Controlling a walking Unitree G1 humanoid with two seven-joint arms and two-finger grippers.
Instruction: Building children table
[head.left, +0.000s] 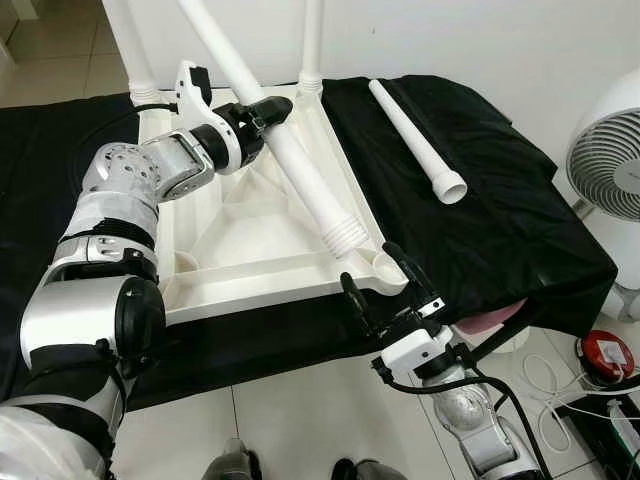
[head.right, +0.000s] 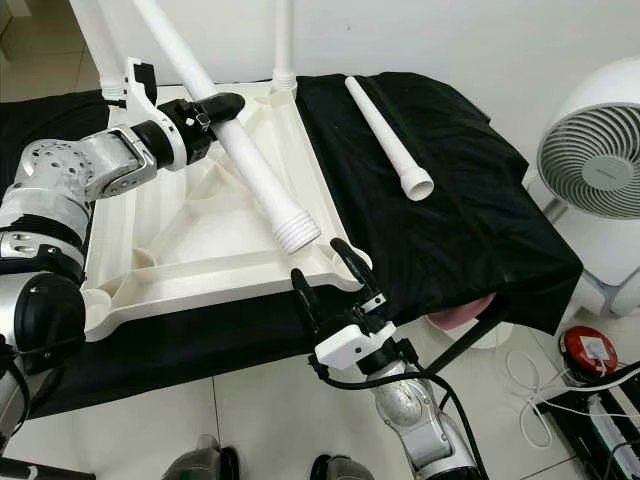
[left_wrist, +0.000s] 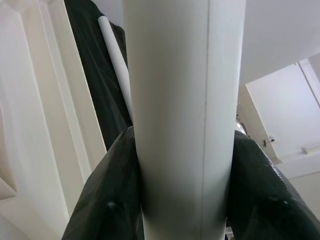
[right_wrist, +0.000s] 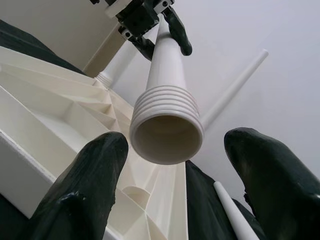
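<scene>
A white table top (head.left: 230, 235) lies upside down on a black cloth. Two white legs stand in its far corners. My left gripper (head.left: 262, 112) is shut on a third white leg (head.left: 290, 160), holding it tilted, its threaded end (head.left: 345, 238) just above the near right corner socket (head.left: 385, 266). My right gripper (head.left: 383, 282) stands open at that near right corner, its fingers (right_wrist: 85, 185) on either side below the leg's threaded end (right_wrist: 166, 132). A fourth leg (head.left: 415, 140) lies loose on the cloth to the right.
The black cloth (head.left: 480, 200) covers the raised surface. A white fan (head.left: 610, 160) stands at the right. A red object (head.left: 605, 355) and cables (head.left: 560, 385) lie on the tiled floor at lower right.
</scene>
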